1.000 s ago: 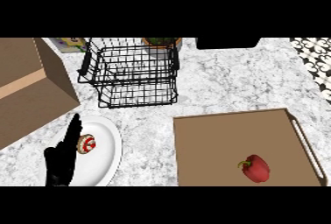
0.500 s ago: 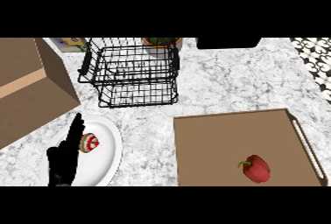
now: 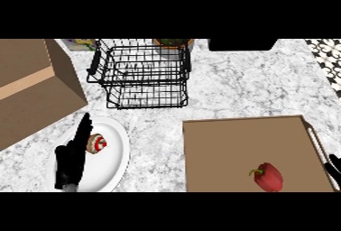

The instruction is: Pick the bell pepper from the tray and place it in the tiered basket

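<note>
A red bell pepper (image 3: 269,177) with a green stem lies on the brown tray (image 3: 233,144), in the tray's near right part. The black wire tiered basket (image 3: 143,74) stands at the back of the counter, left of centre and well beyond the tray. My right hand (image 3: 335,167) shows only as a black sliver at the right edge, just right of the tray and level with the pepper, apart from it. My left hand (image 3: 70,162) rests open, fingers straight and pointing up, over the left side of a white plate (image 3: 114,155).
A small red and white item (image 3: 97,143) lies on the plate, next to my left hand. A big cardboard box (image 3: 33,85) fills the left side. Behind the basket stand a potted plant (image 3: 174,43) and a dark object (image 3: 243,44).
My right hand has come into view at the right edge, beside the tray. The left hand, the pepper and the basket stay where they were.
</note>
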